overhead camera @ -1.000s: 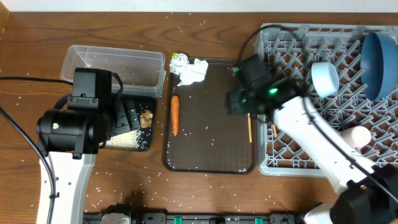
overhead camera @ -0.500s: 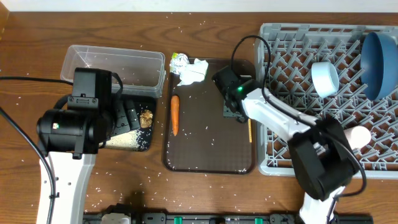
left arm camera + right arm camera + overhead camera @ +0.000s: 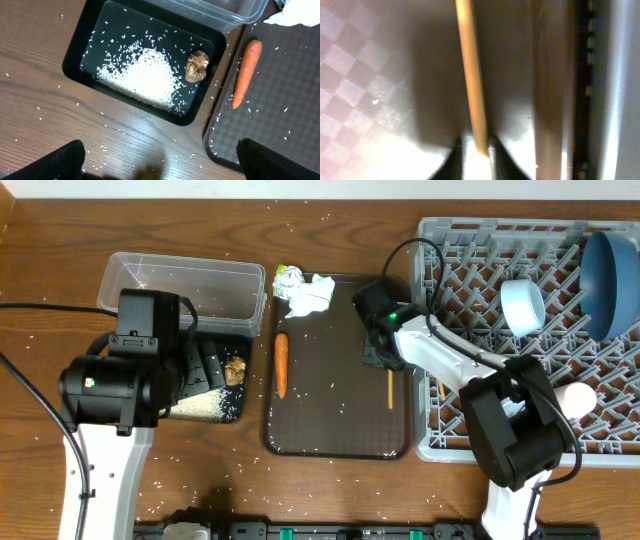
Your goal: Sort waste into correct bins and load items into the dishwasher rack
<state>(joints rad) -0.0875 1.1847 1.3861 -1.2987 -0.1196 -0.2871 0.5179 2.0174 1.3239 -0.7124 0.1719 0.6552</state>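
right claw (image 3: 476, 150) is pinched shut on the end of a wooden chopstick (image 3: 469, 75) on the brown tray (image 3: 330, 420), beside the dishwasher rack (image 3: 480, 250); left claw (image 3: 160, 162) gapes wide and empty over the black tub (image 3: 80, 55)

looks done: rice (image 3: 142, 75) and brown lump (image 3: 197, 66) binned, dark-blue bowl (image 3: 605, 270), light-blue cup (image 3: 522, 305) and pink cup (image 3: 572, 397) racked

to go: carrot (image 3: 282, 365), crumpled paper (image 3: 312, 293), wrapper (image 3: 288, 278), this chopstick

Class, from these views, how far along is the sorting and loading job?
Done: rice and lump in the black tub; bowl, blue cup, pink cup in the rack. In hand: right end effector pinching a chopstick on the tray. Remaining: carrot, paper, wrapper.
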